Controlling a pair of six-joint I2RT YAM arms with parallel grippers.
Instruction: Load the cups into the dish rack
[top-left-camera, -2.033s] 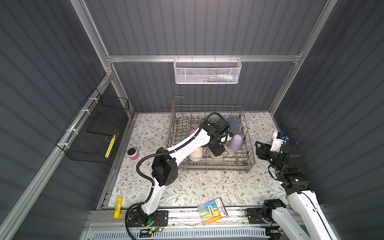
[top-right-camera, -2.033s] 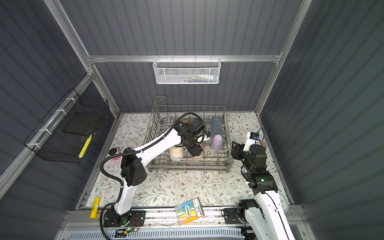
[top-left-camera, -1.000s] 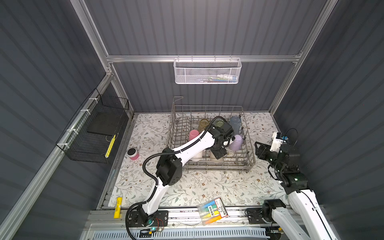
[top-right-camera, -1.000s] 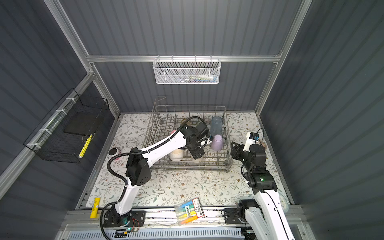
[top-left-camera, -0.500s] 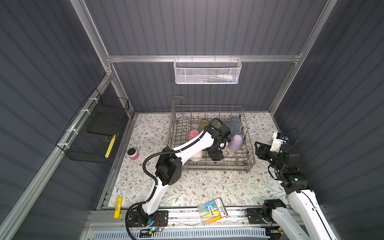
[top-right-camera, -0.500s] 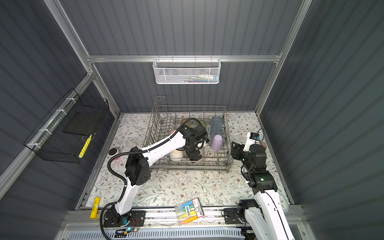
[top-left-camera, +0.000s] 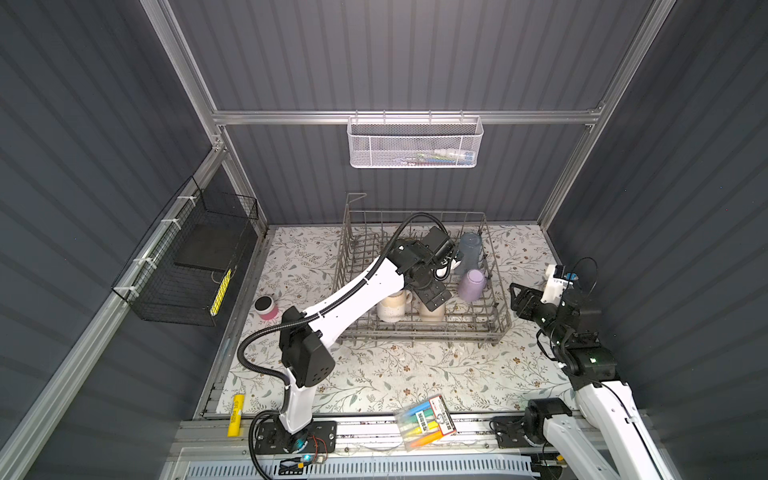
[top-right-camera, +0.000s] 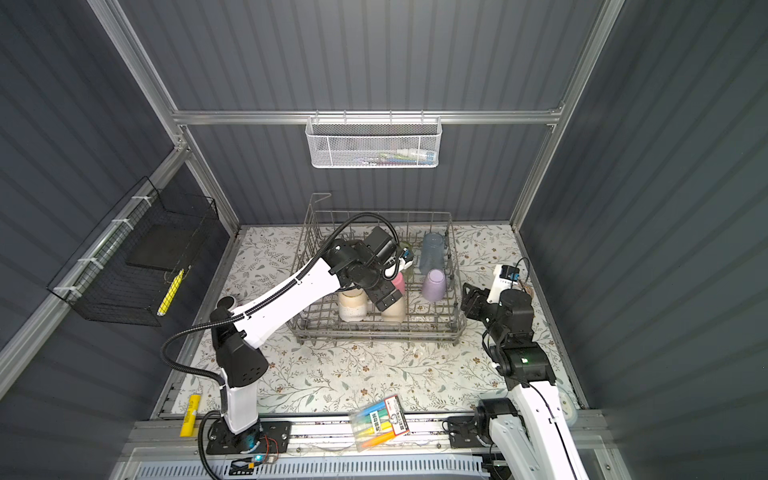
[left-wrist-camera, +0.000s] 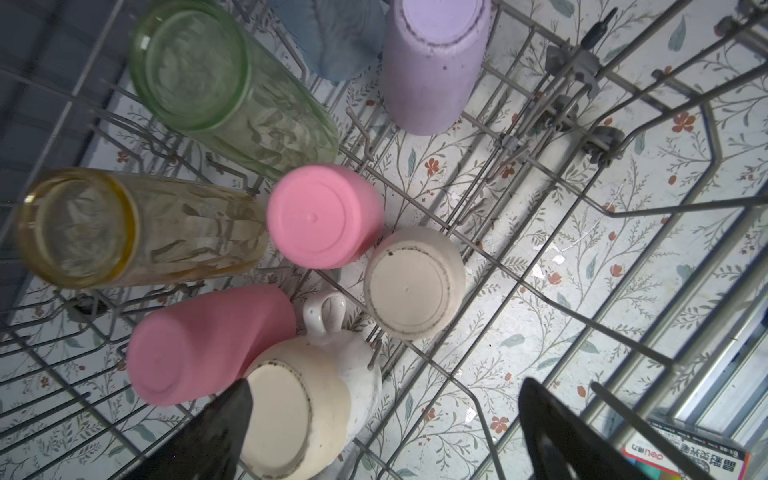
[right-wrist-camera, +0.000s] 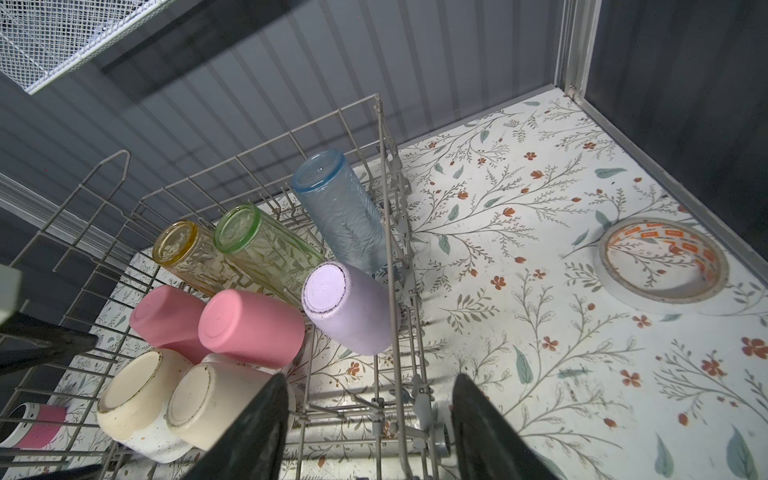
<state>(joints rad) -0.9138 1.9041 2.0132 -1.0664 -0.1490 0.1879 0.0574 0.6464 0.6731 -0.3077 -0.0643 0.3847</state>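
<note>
Top view: our left hand (top-left-camera: 432, 296) hangs spread apart and empty over the dish rack (top-left-camera: 419, 334). Left wrist: the cups (left-wrist-camera: 324, 216) stand bottoms-up right below it (all eight inside). Right wrist: our right hand (right-wrist-camera: 365, 428), spread apart too, sits beside the rack.

A white mesh basket (top-left-camera: 374, 145) hangs on the back wall at 12 o'clock, small items inside. At 9 o'clock a black wire basket (top-left-camera: 166, 291) holds a yellow stick (top-left-camera: 220, 286). On the floral bench (top-left-camera: 374, 374), a pink pot (top-left-camera: 266, 308) with a black top stands at 9 o'clock. A yellow tube (top-left-camera: 237, 415) lies at 7 o'clock and a marker pack (top-left-camera: 424, 422) at 6 o'clock. The right wrist view shows a tape roll (right-wrist-camera: 656, 300) lying flat.
</note>
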